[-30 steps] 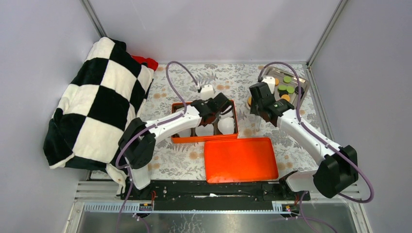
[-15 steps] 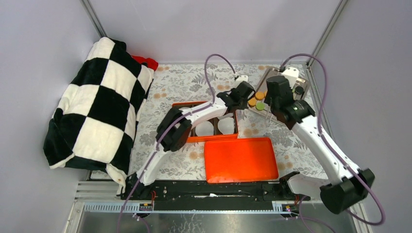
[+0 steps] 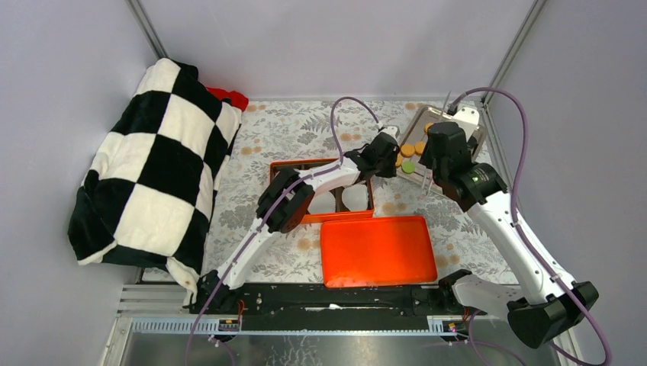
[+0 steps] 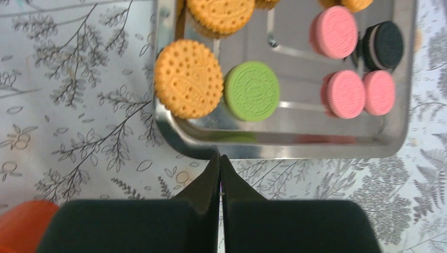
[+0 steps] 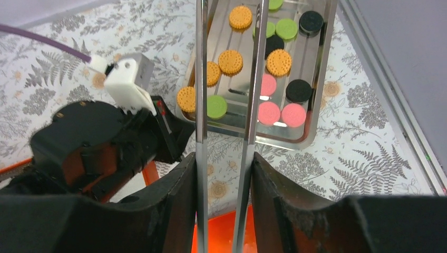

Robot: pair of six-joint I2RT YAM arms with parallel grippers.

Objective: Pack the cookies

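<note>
Floral table (image 3: 305,126) is bearing a tray (image 4: 295,150) of cookies (image 4: 252,90) at its far right corner, where I'm hovering my left gripper (image 4: 220,161) pressed together, right gripper (image 5: 230,16) holding silver tongs.

The shiny silver rectangular metal tray (image 4: 295,141) is carrying small round ridged cookies (image 4: 251,90), which are showing orange, light green, pink, and black with a pale filling line. The counter (image 4: 79,105) around the tray is showing white cloth printed with grey ferns and small orange flowers. Near the tray, a flat rectangular lid (image 3: 378,250) and an open box (image 3: 339,217) are showing plain orange. Well left of the tray, a soft blanket (image 3: 152,168) is showing black-and-white checks. The left tool (image 4: 219,161) is showing matte black.
</note>
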